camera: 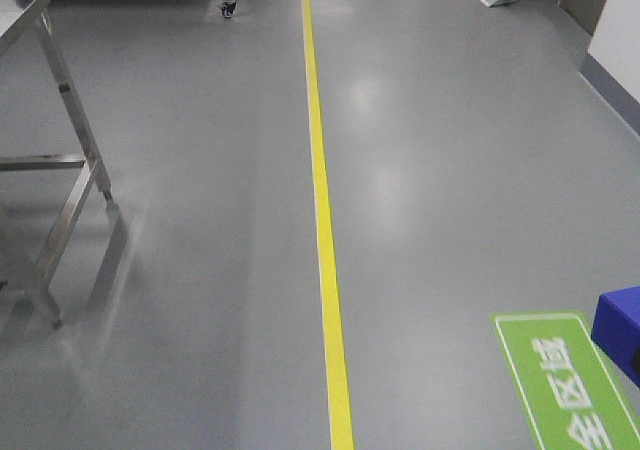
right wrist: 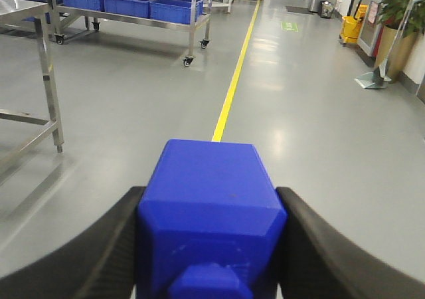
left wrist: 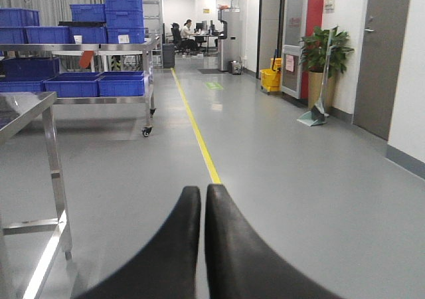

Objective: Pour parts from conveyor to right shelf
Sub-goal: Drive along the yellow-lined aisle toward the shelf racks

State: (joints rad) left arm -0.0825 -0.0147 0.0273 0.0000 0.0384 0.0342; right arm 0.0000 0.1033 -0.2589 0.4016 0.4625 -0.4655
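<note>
The right jaws clamp the small bright blue plastic block (right wrist: 207, 186) by its two flat side faces, its stub nearest the camera. The left jaws are pressed together, empty. The block looks rigid, light and smooth, so it could slip when tilted. Grey floor (right wrist: 319, 146) lies beneath.

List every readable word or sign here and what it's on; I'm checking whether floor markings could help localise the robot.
Green floor sign: white Chinese characters, sideways and cropped; the middle one looks like "区".
Pale notice by the red wall panel: too blurred.
White label on a blue bin: too small.
Far green floor mark: too small.
</note>
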